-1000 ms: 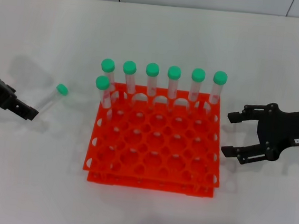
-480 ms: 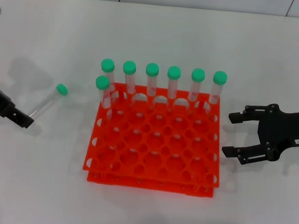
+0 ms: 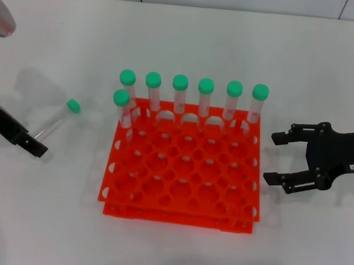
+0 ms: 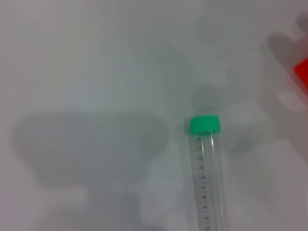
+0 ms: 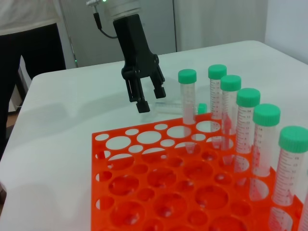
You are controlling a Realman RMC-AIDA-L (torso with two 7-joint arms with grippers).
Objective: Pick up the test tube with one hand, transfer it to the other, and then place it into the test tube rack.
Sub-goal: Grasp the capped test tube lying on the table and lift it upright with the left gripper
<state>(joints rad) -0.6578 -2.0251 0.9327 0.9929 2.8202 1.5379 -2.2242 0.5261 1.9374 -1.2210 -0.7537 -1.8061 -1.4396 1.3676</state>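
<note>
The loose test tube (image 3: 59, 119) lies flat on the white table, left of the rack, its green cap (image 3: 73, 105) pointing away from me. It also shows in the left wrist view (image 4: 206, 183) and, partly hidden behind standing tubes, in the right wrist view (image 5: 169, 104). My unlabelled left gripper (image 3: 34, 147) hangs just beside the tube's clear end, apart from it; in the right wrist view (image 5: 150, 98) its fingers stand apart and empty. My labelled right gripper (image 3: 280, 159) is open and empty, right of the orange-red rack (image 3: 175, 217).
Several green-capped tubes (image 3: 179, 95) stand upright along the rack's far row, plus one (image 3: 121, 109) in the second row at the left. The rack's other holes (image 5: 159, 192) are empty. A person stands beyond the table's left edge.
My left gripper has moved toward the table's near side, by the tube's clear end, and its silver arm has come into view at top left. The tube and right gripper have not moved.
</note>
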